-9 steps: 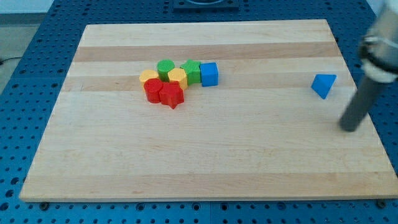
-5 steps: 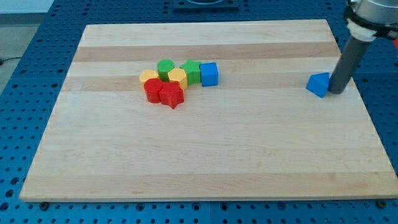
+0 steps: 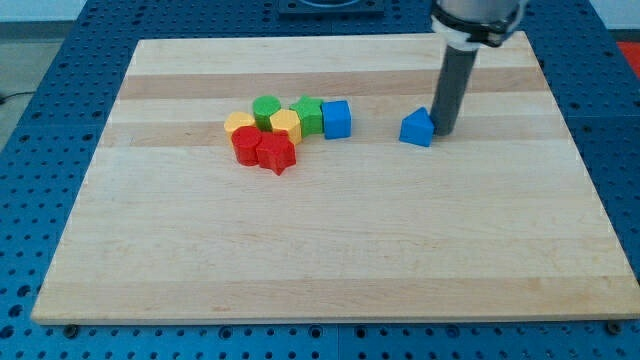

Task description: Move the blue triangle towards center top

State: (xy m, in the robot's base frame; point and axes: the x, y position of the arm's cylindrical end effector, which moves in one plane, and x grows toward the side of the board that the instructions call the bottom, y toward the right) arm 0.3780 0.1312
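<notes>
In the camera view, my tip (image 3: 444, 133) touches the right side of the blue triangle (image 3: 417, 128). There is no pincer here, just a straight dark rod. Farther to the tip's left sit a blue cube (image 3: 336, 119), two green blocks (image 3: 266, 108) (image 3: 308, 113), two yellow blocks (image 3: 239, 124) (image 3: 286, 124) and two red blocks (image 3: 245, 144) (image 3: 276, 153), all bunched together on the wooden board (image 3: 330, 240).

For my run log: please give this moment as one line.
tip: touching blue triangle, its right | triangle: right of blue cube, apart | goal: not reached
</notes>
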